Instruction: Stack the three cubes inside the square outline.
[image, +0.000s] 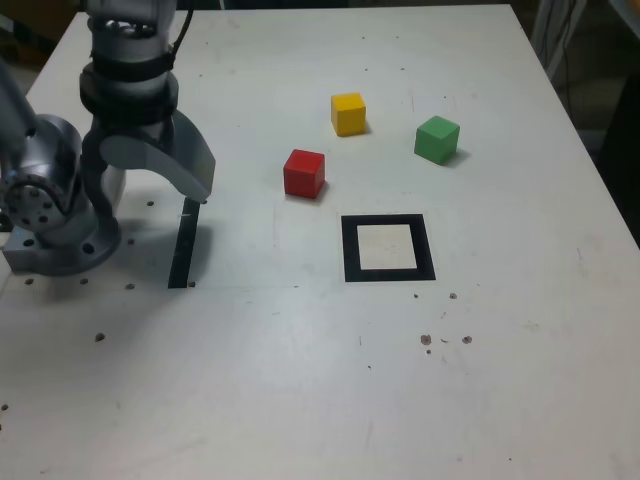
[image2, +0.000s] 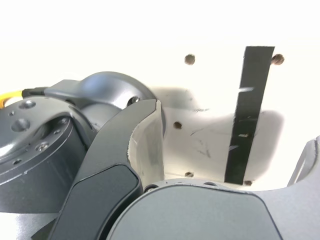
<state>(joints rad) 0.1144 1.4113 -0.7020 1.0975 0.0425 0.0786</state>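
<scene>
At the left edge of the white bench (image: 300, 400) in the exterior view, the arm folded down over its grey base (image: 45, 215), and the gripper (image: 150, 185) hung there with its jaws spread wide and nothing between them. The wrist view showed the same wide spread: one dark curved finger (image2: 125, 150) on one side and only a pale edge of the other at the frame's border, with bare bench between. Just under the gripper lay a thin black strip (image: 183, 250), running away from the near edge; in the wrist view it crossed the open gap.

Further toward the exterior view's right, well apart from the gripper, the red cube (image: 304, 173) sat alone on the bench, near the middle. Beyond it toward the far edge stood the yellow cube (image: 348, 113). Nearer the front edge than the red cube lay the square outline (image: 388, 248), its pale centre bare. The green cube (image: 437, 139) stood furthest right, toward the far right corner. All three cubes rested apart from one another and outside the outline.
</scene>
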